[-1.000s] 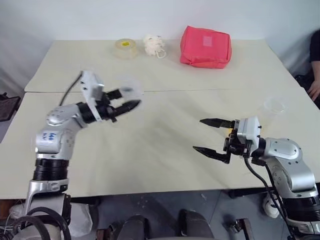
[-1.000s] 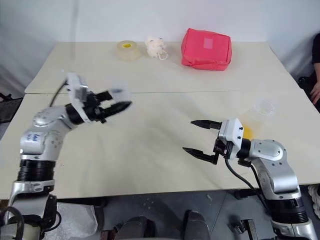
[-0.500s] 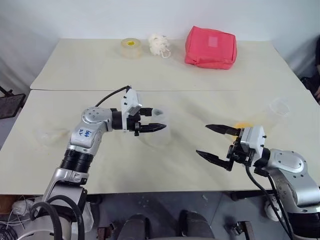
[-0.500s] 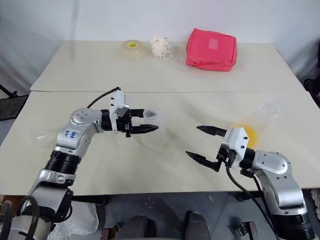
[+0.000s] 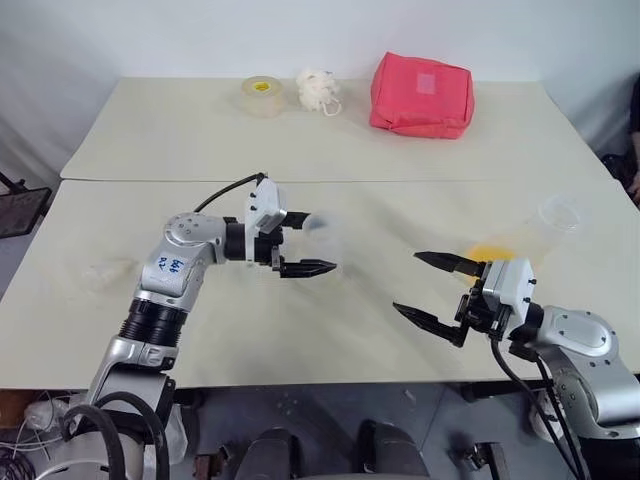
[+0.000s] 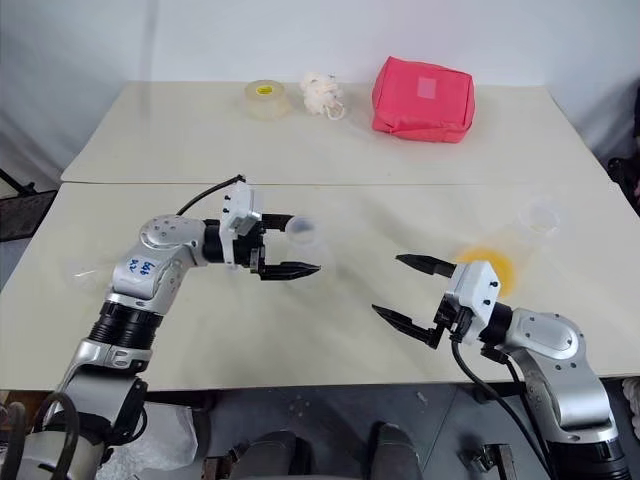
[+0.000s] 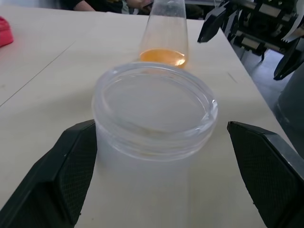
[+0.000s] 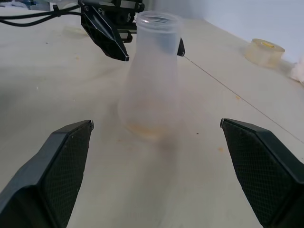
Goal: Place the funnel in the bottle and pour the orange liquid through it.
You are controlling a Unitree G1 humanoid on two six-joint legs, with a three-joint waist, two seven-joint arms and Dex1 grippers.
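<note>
Pale counter (image 5: 300, 340) tops, two pushed together, carry everything. The left pincer (image 5: 318, 245) is level and spread wide to either side of the bottle (image 8: 152, 80)'s neck. In the left wrist view both fingers (image 7: 71, 166) stand clear of the rim, so it holds nothing. The bottle stands upright on its own near the middle of the counter, mouth open and empty. My guess is that it was put there so both arms can reach it.

The right pincer (image 5: 408, 283) hangs just as wide over the counter, empty, pointing at the bottle from well apart. Just beyond it, near the right edge, stands the second flask (image 5: 558, 215) with the orange liquid (image 5: 490, 250) pooled in its base.

A faint clear shape lies by the far left edge, well apart from the bottle. It may be the funnel (image 5: 105, 270), though I can't be sure. If so, fetching it comes next.
</note>
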